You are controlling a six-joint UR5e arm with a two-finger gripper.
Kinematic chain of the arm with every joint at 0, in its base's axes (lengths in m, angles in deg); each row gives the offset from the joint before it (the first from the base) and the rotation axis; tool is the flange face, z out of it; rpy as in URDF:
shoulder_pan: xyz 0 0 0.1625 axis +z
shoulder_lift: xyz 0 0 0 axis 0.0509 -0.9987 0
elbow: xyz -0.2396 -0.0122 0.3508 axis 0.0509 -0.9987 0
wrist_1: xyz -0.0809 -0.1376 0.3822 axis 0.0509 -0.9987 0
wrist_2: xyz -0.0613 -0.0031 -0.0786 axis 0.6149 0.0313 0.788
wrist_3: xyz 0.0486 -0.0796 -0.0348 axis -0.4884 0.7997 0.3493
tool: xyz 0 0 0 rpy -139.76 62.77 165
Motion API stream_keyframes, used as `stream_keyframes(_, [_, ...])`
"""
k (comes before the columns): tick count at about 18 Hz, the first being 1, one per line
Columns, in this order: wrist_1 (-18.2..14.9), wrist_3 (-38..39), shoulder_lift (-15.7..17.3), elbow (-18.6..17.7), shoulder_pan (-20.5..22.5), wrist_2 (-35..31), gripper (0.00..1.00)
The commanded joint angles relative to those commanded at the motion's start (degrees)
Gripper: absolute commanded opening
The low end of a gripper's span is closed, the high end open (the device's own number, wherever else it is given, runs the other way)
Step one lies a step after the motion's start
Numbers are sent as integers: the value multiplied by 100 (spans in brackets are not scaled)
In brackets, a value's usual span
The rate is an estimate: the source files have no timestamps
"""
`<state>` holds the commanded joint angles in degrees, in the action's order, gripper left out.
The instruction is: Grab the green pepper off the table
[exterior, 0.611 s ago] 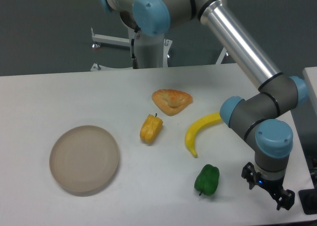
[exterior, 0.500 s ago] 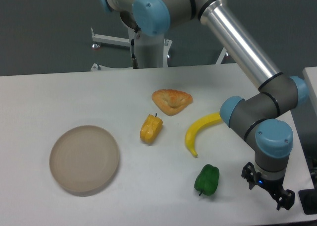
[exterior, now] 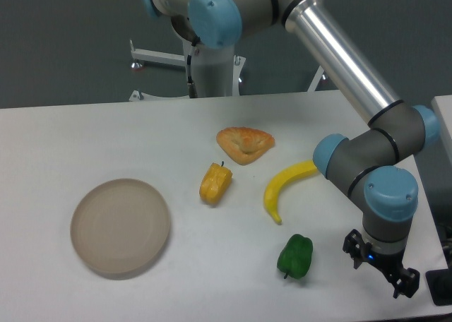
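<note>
The green pepper (exterior: 295, 256) lies on the white table (exterior: 85, 138) near the front right, stem toward the front. My gripper (exterior: 379, 272) hangs low over the table to the right of the pepper, a short gap away and not touching it. Its two black fingers (exterior: 353, 251) stand spread apart with nothing between them.
A yellow banana (exterior: 284, 187) lies just behind the pepper. A yellow-orange pepper (exterior: 215, 183) sits at the middle, a pastry (exterior: 244, 143) behind it. A round beige plate (exterior: 121, 227) is at the left. The table's right edge is close to the gripper.
The wrist and gripper have barely moved. Nothing on the table has moved.
</note>
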<state>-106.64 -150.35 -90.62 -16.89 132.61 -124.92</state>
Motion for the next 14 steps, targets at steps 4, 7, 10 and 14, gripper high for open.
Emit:
stream_keyframes(4, [-115,920,210,-219,35,157,100])
stream_keyframes(7, [-124,1564,640,-789,166,553,100])
stream_keyframes(10, [-115,2117,1106,-1448,307,808,100])
stream_keyframes(14, [-71,2882,1494,-2047,343,1046,100])
